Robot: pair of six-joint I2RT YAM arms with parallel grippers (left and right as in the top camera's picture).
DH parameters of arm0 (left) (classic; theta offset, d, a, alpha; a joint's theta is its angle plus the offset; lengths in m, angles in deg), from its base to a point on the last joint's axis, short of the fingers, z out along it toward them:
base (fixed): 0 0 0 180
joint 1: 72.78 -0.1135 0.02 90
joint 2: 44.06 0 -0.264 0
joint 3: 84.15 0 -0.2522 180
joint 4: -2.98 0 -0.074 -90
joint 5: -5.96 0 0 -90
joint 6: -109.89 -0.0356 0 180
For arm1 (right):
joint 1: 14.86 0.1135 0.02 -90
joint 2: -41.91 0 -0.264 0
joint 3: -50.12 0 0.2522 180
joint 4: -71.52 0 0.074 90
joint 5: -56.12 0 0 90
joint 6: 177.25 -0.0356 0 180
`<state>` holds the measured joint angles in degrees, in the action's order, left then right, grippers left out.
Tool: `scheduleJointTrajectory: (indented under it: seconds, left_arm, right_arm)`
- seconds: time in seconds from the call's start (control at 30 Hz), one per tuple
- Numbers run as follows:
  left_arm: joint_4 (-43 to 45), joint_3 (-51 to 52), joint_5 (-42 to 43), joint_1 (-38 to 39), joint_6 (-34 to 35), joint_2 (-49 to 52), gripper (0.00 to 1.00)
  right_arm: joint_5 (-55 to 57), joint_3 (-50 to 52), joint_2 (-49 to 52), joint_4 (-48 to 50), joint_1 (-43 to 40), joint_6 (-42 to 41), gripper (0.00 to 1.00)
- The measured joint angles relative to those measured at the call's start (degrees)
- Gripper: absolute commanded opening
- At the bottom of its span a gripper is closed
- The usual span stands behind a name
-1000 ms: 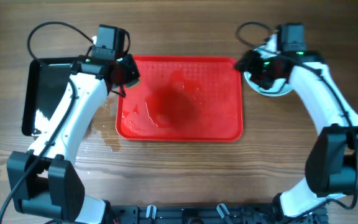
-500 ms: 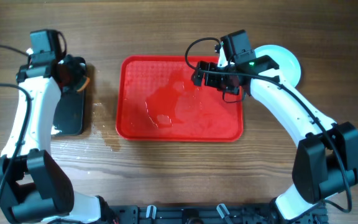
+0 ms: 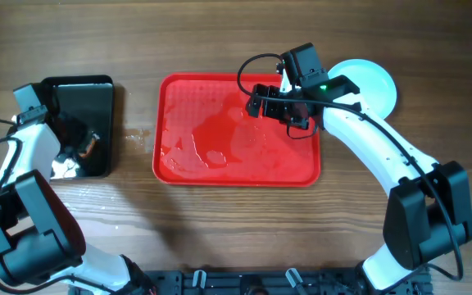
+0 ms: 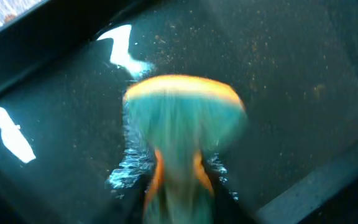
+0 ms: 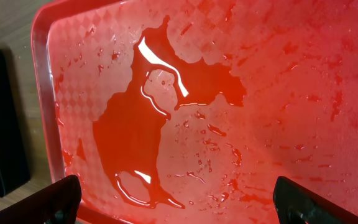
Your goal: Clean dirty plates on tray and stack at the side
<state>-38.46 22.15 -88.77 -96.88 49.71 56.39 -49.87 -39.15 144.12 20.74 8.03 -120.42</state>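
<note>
right gripper [image 3: 270, 105] spread wide over the wet red tray [image 3: 244, 168]
the plates [image 3: 375, 82] sit on the table [image 3: 236, 238] beside the tray's far right corner, clear of the right fingers [image 5: 55, 200]; left gripper [image 3: 82, 147] releases a blurred sponge [image 4: 182, 118] over the black tray [image 3: 97, 98].

Left pincer [image 3: 77, 144] low at far left, right pincer [image 5: 176, 196] spread wide

The overhead view is evenly lit. Glare is seen on the wet tray [image 5: 303, 93]. The left wrist view is dim and blurred.
</note>
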Motion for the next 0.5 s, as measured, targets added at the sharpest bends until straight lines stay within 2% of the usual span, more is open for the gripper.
scheduleJointTrajectory:
  seconds: [0.13, 0.23, 0.27, 0.3, 0.5]
  left_arm:
    - [1.4, 0.0, 1.8, 0.0, 0.3, 0.0, 0.35]
    - [2.5, 0.0, 4.0, 0.0, 0.3, 0.0, 0.41]
    - [2.8, 0.0, 4.9, 0.0, 0.3, 0.0, 0.29]
    - [3.1, 0.0, 5.8, 0.0, 0.5, 0.0, 0.04]
    - [4.0, 0.0, 9.4, 0.0, 0.7, 0.0, 0.04]
  right_arm:
    - [0.0, 0.0, 0.0, 0.0, 0.0, 0.0, 1.00]
    - [0.0, 0.0, 0.0, 0.0, 0.0, 0.0, 1.00]
    - [0.0, 0.0, 0.0, 0.0, 0.0, 0.0, 1.00]
    - [0.0, 0.0, 0.0, 0.0, 0.0, 0.0, 1.00]
    - [0.0, 0.0, 0.0, -0.2, 0.0, 0.0, 1.00]
